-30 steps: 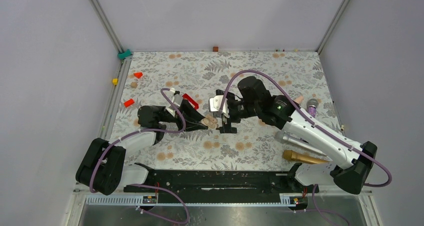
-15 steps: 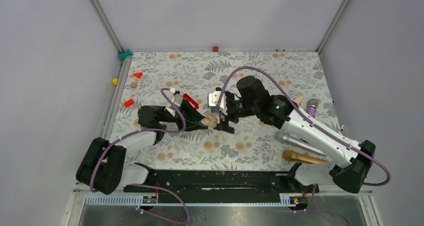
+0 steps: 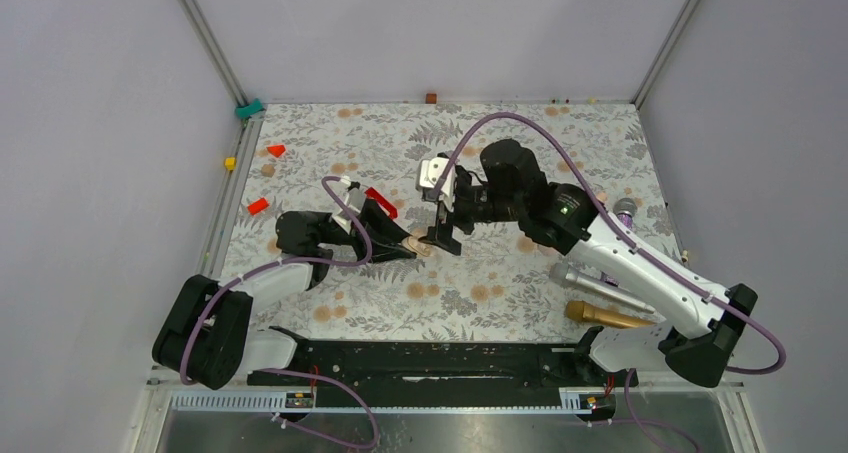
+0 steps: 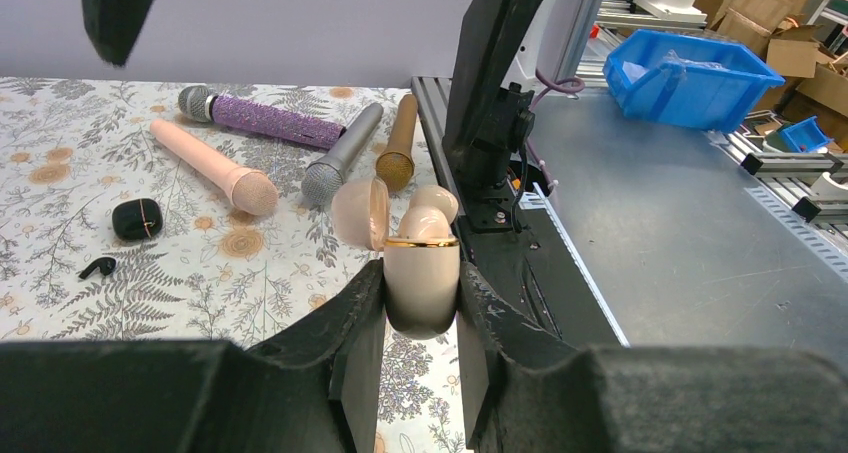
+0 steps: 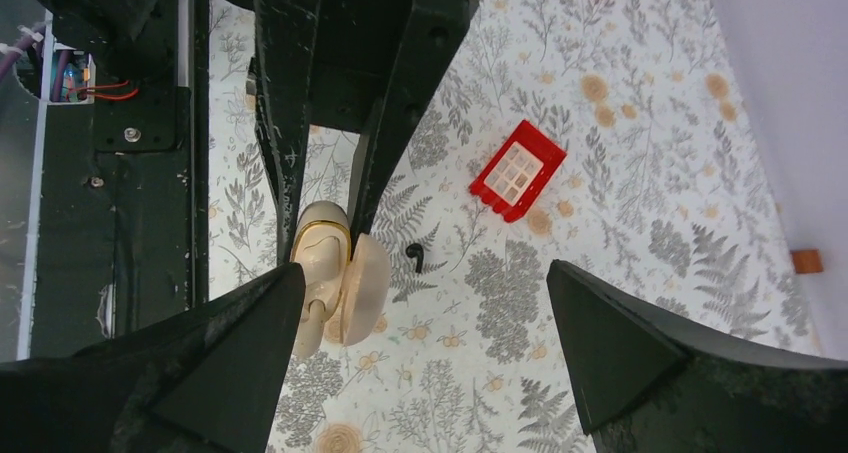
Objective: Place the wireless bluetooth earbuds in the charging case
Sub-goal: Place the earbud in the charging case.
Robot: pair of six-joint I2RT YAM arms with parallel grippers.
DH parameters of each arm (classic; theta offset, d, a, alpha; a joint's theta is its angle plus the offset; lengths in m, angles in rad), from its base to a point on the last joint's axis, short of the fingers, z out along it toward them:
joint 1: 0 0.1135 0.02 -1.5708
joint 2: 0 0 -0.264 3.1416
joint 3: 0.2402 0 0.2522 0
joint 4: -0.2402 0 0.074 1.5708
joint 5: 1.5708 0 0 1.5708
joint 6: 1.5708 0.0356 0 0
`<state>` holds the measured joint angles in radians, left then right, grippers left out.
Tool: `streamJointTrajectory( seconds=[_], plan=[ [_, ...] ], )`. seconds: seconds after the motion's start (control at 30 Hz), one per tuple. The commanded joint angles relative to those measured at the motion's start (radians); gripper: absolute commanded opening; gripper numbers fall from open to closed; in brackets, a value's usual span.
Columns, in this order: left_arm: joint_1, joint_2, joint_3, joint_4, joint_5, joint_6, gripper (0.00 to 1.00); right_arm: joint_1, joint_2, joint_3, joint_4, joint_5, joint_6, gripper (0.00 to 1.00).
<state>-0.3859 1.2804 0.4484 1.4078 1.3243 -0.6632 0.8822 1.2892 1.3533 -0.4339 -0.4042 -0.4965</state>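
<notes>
1. At the bottom centre of the left wrist view, the left hand (image 4: 420,318) is clamped on the charging case (image 4: 421,273). This is a beige oval pod with a gold rim, held on its side above the table (image 4: 60,303).
2. The case's lid (image 4: 360,213) is swung open to the left. One beige earbud (image 4: 428,211) sits in the mouth and stands proud of the rim, so it looks placed but perhaps not fully seated.
3. In the right wrist view, the right hand (image 5: 425,278) is spread wide and holds nothing. Its left finger is just beside the case and its other finger is well apart, at lower right.
4. Further out on the table lie a loose black earbud (image 5: 413,256), a small closed black case (image 4: 137,218), a red box (image 5: 518,169) and four microphones (image 4: 265,121).
5. I judge the insertion to be partway done. No second beige earbud is visible.
6. The next move likely calls for a gentle press to seat the bud. After that the remaining one must be found and fetched while the left hand keeps the case level.
</notes>
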Motion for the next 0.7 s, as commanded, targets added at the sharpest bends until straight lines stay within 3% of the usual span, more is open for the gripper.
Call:
streamJointTrajectory(
  seconds=[0.0, 0.17, 0.27, 0.67],
  plan=[
    [-0.004, 0.007, 0.032, 0.051, 0.011, 0.011, 0.0, 0.007, -0.034, 0.062, -0.097, -0.06, -0.144, 0.99],
    [-0.002, 0.009, 0.032, 0.051, 0.009, 0.012, 0.0, 0.007, -0.095, -0.018, -0.195, -0.071, -0.438, 0.99],
    [-0.003, 0.014, 0.035, 0.051, 0.01, 0.011, 0.0, 0.008, -0.116, -0.08, -0.19, -0.1, -0.522, 1.0],
    [-0.003, 0.016, 0.036, 0.049, 0.008, 0.011, 0.0, 0.036, -0.074, -0.149, -0.004, 0.029, -0.415, 0.99]
  ],
)
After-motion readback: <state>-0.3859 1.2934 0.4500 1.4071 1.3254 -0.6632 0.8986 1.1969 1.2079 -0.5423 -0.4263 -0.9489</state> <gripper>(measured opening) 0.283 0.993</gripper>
